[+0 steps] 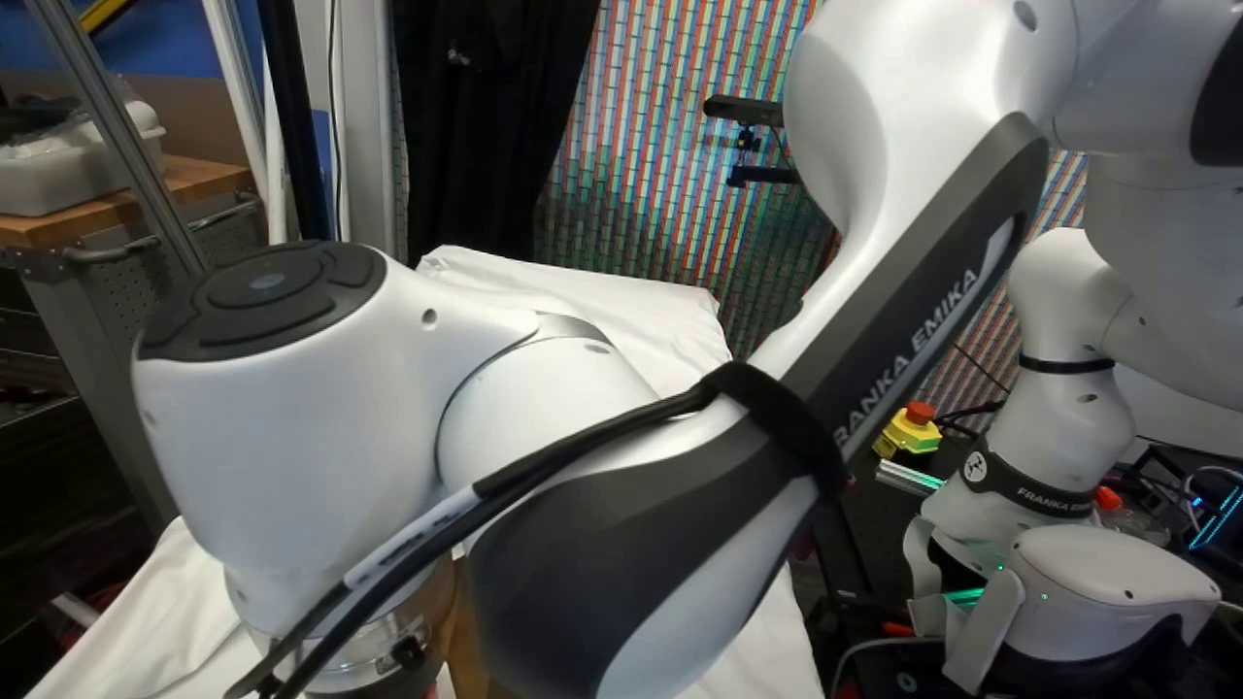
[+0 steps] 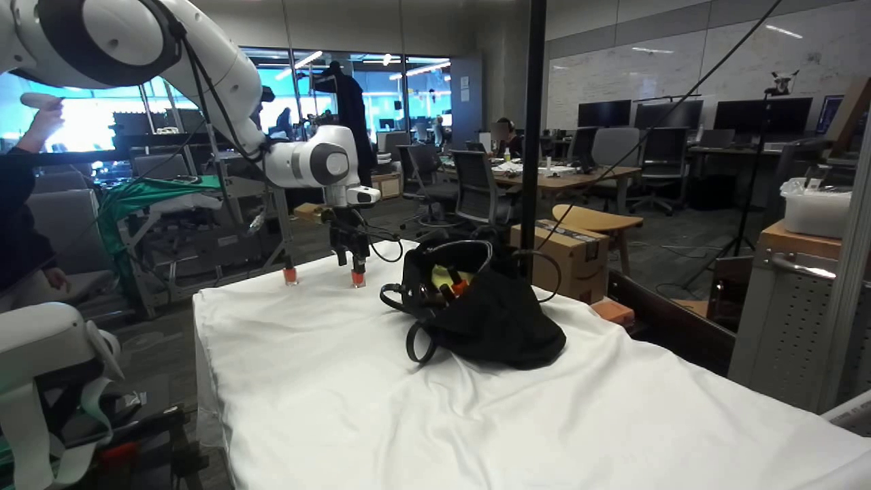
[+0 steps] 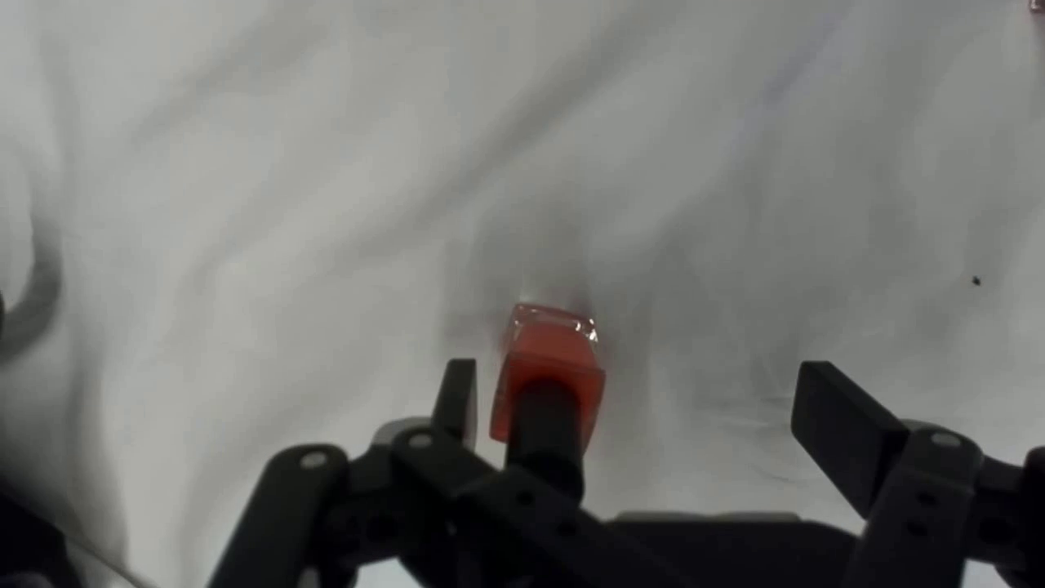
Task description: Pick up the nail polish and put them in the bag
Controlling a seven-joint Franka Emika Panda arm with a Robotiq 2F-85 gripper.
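Note:
In the wrist view my gripper (image 3: 641, 400) is open, and one nail polish bottle (image 3: 555, 347) stands between its fingers, close to the left-hand finger (image 3: 457, 400) with a thin gap. Its black cap reaches back under the gripper's linkage. The same upright orange-red nail polish (image 2: 358, 278) shows just below the gripper (image 2: 350, 257) in an exterior view. Another nail polish (image 2: 290, 275) stands apart at the table's far left edge. The black bag (image 2: 500, 323) lies with its mouth open, a red nail polish (image 2: 461, 286) inside against the yellowish lining.
White cloth (image 2: 326, 388) with folds covers the table. Cardboard boxes (image 2: 568, 258) stand on the floor behind the bag, near a dark upright pole (image 2: 533, 136). In an exterior view the robot's arm (image 1: 631, 544) blocks the gripper and much of the table.

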